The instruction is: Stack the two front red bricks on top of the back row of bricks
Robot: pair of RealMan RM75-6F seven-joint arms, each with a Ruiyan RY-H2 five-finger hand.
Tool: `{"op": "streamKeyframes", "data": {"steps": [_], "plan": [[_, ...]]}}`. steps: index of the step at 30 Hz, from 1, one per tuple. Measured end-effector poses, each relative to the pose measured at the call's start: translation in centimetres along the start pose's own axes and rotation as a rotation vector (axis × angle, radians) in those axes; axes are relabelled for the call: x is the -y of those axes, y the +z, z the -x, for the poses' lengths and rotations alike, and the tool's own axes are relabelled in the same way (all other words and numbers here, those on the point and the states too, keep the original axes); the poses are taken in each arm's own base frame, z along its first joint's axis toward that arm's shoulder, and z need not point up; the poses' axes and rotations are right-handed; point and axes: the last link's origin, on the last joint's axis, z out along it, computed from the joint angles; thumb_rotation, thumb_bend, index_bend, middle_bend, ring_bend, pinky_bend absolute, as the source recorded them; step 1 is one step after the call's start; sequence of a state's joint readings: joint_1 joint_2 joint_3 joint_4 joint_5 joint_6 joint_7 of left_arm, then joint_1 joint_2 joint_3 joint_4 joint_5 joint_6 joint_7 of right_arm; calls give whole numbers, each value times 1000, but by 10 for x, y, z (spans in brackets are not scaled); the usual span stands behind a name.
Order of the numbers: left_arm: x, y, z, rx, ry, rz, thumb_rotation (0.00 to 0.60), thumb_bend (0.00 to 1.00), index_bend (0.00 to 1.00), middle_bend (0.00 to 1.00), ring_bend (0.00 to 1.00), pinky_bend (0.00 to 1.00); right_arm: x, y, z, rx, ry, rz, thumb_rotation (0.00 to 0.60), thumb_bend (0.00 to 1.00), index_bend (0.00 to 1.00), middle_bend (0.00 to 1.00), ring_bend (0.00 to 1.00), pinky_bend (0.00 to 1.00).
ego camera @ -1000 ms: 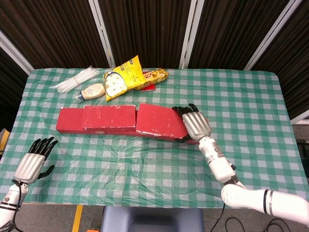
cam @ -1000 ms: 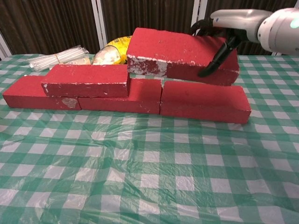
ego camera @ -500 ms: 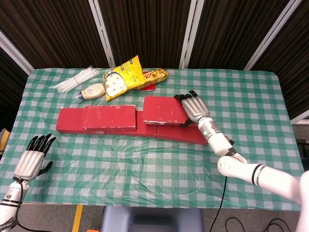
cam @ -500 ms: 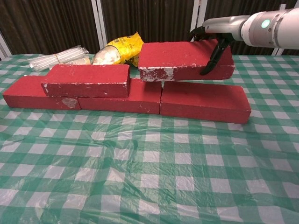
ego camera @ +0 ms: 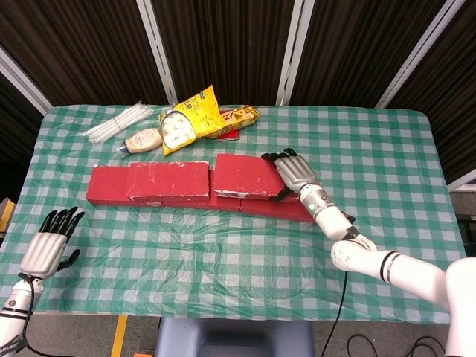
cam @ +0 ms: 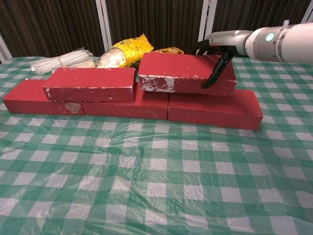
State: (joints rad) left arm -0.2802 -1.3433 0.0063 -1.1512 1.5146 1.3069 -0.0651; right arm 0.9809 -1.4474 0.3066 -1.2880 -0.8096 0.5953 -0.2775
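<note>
A row of red bricks (cam: 210,108) lies across the table. One red brick (cam: 90,84) sits on top of that row at the left (ego camera: 166,181). A second red brick (cam: 183,73) is held just above the row to its right, seen from above (ego camera: 242,175), and my right hand (ego camera: 294,172) grips its right end, thumb on the front face, fingers behind. My left hand (ego camera: 50,245) hovers open near the table's front left corner, touching nothing; the chest view does not show it.
Behind the bricks lie a yellow snack bag (ego camera: 190,119), a biscuit packet (ego camera: 236,119), a sauce bottle (ego camera: 141,140) and a bundle of white straws (ego camera: 115,123). The green checked cloth (cam: 156,186) covers the table.
My right hand has lowered the tilted second brick and shifted it left, still just above the back row, next to the first stacked brick. The left hand barely moved.
</note>
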Motion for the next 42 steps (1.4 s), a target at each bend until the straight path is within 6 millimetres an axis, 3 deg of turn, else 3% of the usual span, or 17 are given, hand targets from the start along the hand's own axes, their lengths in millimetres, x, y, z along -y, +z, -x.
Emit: {"op": "streamKeyframes", "data": {"steps": [42], "plan": [[4,5,-1,21,-14,-8,600,357,0,0,0,0,19,12,14,49,-13,31,600,128,497,480,440,185]]}}
